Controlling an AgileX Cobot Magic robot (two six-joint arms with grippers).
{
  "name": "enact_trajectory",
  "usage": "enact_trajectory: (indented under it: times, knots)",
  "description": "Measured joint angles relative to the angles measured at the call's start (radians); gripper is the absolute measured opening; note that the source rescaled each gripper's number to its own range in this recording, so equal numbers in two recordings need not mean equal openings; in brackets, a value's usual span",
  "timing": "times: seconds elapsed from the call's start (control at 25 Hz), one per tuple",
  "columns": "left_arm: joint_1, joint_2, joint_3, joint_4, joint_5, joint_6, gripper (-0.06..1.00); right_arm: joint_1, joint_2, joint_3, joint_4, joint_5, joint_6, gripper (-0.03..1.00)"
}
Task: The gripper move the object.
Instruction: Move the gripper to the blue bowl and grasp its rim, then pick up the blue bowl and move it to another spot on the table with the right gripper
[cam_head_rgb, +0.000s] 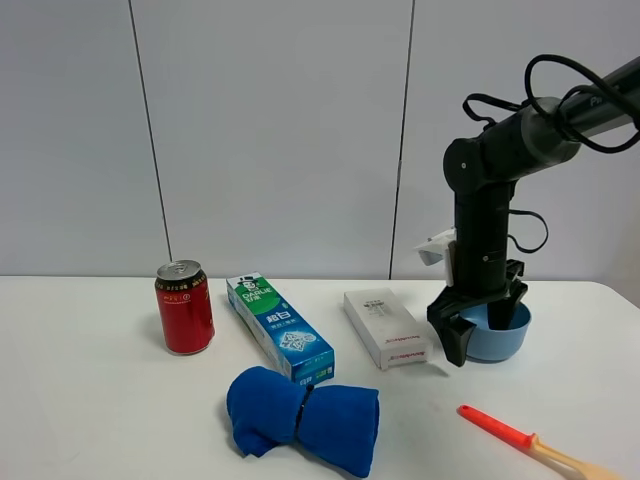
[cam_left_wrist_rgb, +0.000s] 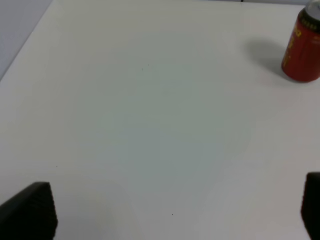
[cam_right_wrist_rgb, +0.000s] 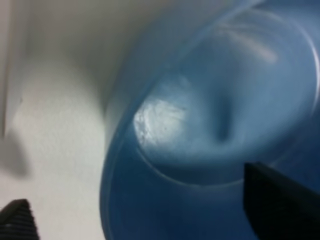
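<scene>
Black on pale blue: right gripper, jaws spread wide, one finger down outside the wall of the light-blue bowl, the other inside the hollow, rim in between, not pinched yet. Placed so, most likely, to nip the wall on closing and then lift or drag. Bowl at the far right of the table, just beside a white carton; farther off, toothpaste box, red can, rolled blue cloth. From the right wrist only: rim crossing between the fingers, glossy bowl floor. From the left wrist only: left gripper, likewise wide, nothing held, over bare tabletop, well apart from the can.
</scene>
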Motion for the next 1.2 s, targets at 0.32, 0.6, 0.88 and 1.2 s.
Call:
enact_trajectory:
  times: [0.32,0.6,0.88,1.2]
  knots:
    - [0.0,0.0,0.0,0.0,0.0,0.0,1.0,0.0,0.0,0.0,0.001,0.033,0.0,0.15]
    - [0.0,0.0,0.0,0.0,0.0,0.0,1.0,0.0,0.0,0.0,0.005,0.045,0.012,0.01]
    - [0.0,0.0,0.0,0.0,0.0,0.0,1.0,0.0,-0.003,0.0,0.01,0.095,0.035,0.0]
    - [0.0,0.0,0.0,0.0,0.0,0.0,1.0,0.0,-0.119,0.0,-0.003,0.102,0.063,0.0]
